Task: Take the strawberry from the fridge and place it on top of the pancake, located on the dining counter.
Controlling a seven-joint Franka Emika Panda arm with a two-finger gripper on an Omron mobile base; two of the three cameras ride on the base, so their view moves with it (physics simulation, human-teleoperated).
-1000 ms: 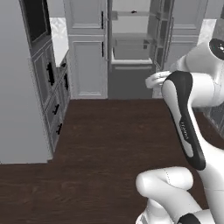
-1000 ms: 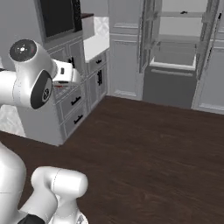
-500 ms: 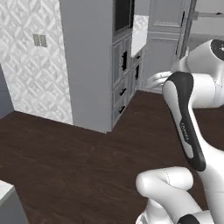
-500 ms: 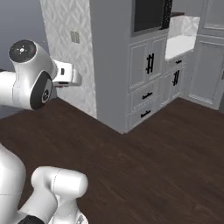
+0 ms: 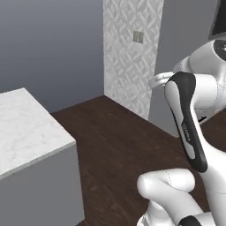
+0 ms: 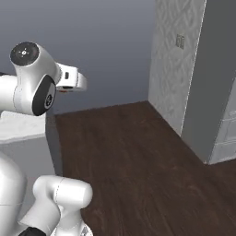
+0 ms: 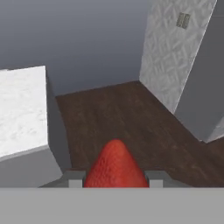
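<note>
The red strawberry (image 7: 114, 166) pokes up between my two dark fingertips (image 7: 75, 179) at the bottom of the hand view, with my gripper (image 7: 114, 180) shut on it. In the right base view the hand (image 6: 73, 81) is held high over the floor, a red sliver of the berry (image 6: 64, 90) under it. A corner of the white marble-look dining counter (image 5: 26, 128) on its grey base lies to the left, also seen in the hand view (image 7: 22, 109). The pancake and the fridge are out of view.
Dark wood floor (image 5: 114, 132) runs between the counter and a patterned white wall (image 5: 128, 62) bearing a switch plate (image 5: 138, 37). A tall grey panel (image 5: 176, 48) stands right of that wall. Pale cabinet drawers (image 6: 229, 133) show at the far right.
The whole picture has swung as the base turned left: the cabinets slid off to the right, and the patterned wall and counter corner came in. The grip on the strawberry has held.
</note>
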